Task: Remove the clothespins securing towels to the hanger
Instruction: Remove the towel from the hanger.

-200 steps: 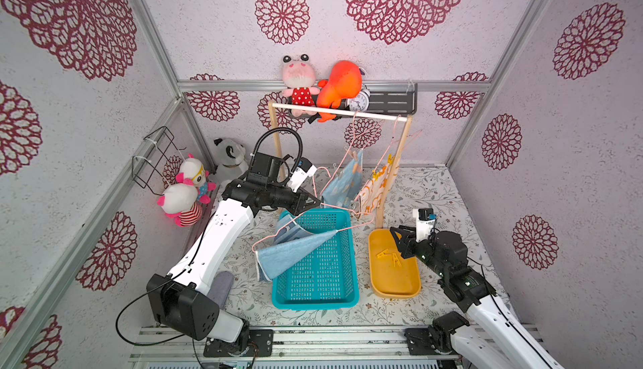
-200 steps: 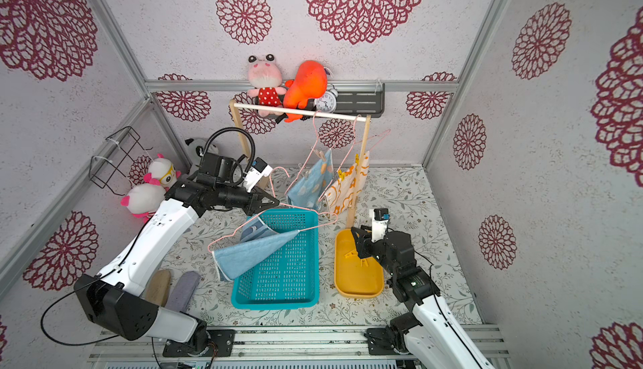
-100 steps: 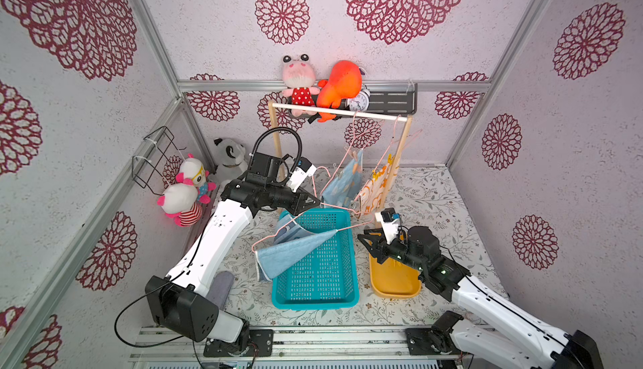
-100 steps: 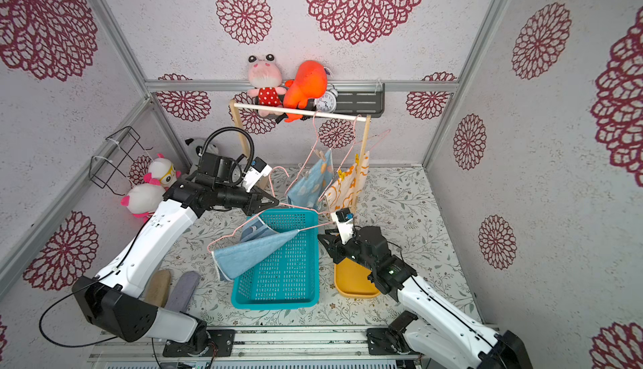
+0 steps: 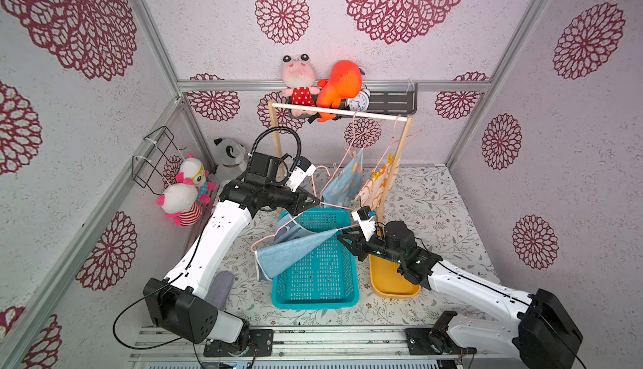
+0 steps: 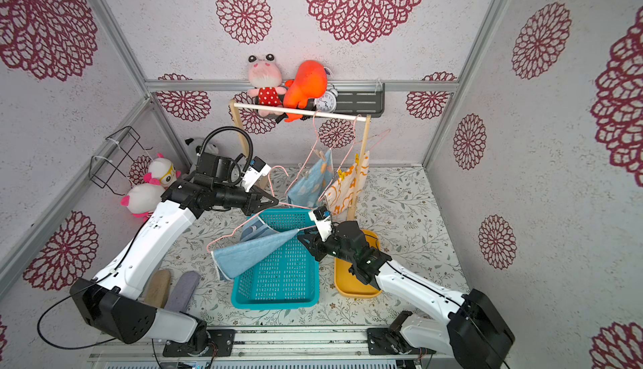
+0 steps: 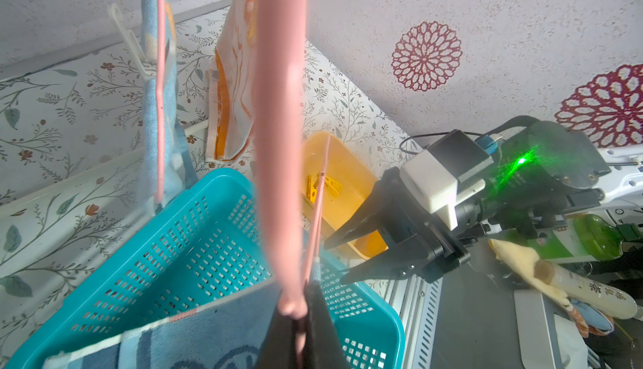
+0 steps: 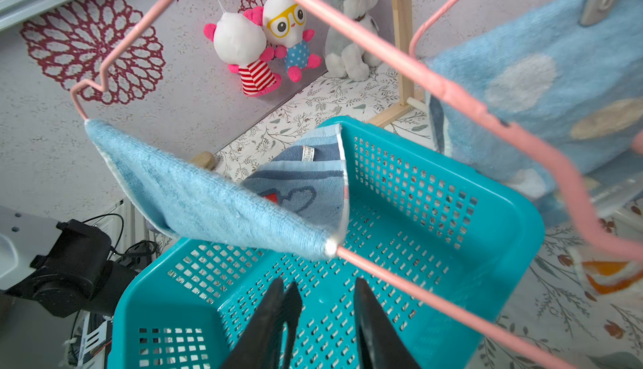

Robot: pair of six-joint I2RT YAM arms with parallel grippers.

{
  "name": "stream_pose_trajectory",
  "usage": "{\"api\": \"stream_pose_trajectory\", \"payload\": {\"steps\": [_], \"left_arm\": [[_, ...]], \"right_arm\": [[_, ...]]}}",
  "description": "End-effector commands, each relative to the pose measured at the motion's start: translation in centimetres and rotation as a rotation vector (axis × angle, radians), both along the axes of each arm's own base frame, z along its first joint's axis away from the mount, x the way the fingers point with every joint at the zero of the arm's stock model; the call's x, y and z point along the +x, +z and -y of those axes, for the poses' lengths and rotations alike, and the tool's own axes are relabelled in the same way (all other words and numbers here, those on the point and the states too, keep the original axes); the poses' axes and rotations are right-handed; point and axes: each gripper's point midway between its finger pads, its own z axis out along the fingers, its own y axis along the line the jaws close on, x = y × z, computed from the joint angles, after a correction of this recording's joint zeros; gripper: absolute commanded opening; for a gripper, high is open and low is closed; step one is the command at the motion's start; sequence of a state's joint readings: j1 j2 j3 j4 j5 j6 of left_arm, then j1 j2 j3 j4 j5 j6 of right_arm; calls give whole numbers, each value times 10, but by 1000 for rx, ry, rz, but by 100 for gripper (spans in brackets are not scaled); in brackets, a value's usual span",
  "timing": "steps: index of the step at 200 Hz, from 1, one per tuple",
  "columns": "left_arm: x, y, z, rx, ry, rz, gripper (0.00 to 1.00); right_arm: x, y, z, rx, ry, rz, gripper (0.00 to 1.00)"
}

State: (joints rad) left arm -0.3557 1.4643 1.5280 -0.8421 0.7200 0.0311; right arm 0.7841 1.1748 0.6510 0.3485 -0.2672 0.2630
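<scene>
Left wrist view confirms my left claw (image 7: 299, 310) is clamped shut on the pink wire hanger (image 8: 410, 285). A light blue terry towel (image 8: 208, 203) drapes over the lower bar, tapering to a point toward my right claw (image 8: 320, 282). That claw stands part open and empty, tips just beside the bar, above the teal perforated basket (image 5: 315, 301). I find yellow clothespins (image 7: 322, 186) lying flat in the smooth yellow tray (image 7: 351, 162). One pale clothespin (image 7: 132, 42) pins a printed blue towel (image 5: 342, 183) hanging on the wooden rack (image 5: 403, 141).
</scene>
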Motion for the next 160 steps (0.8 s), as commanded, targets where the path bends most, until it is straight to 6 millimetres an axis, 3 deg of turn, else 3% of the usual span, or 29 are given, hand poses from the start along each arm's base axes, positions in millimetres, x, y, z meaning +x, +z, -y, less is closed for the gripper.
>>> {"api": "stream_pose_trajectory", "payload": {"steps": [1,86,160], "left_arm": [[-5,17,3,-36,-18,56,0],[-7,18,4,-43,-26,54,0],[-6,15,2,-31,-17,57,0]], "right_arm": [[1,30,-14,83,39,58,34],[12,32,-38,115,72,51,30],[11,40,-40,122,78,67,13]]}}
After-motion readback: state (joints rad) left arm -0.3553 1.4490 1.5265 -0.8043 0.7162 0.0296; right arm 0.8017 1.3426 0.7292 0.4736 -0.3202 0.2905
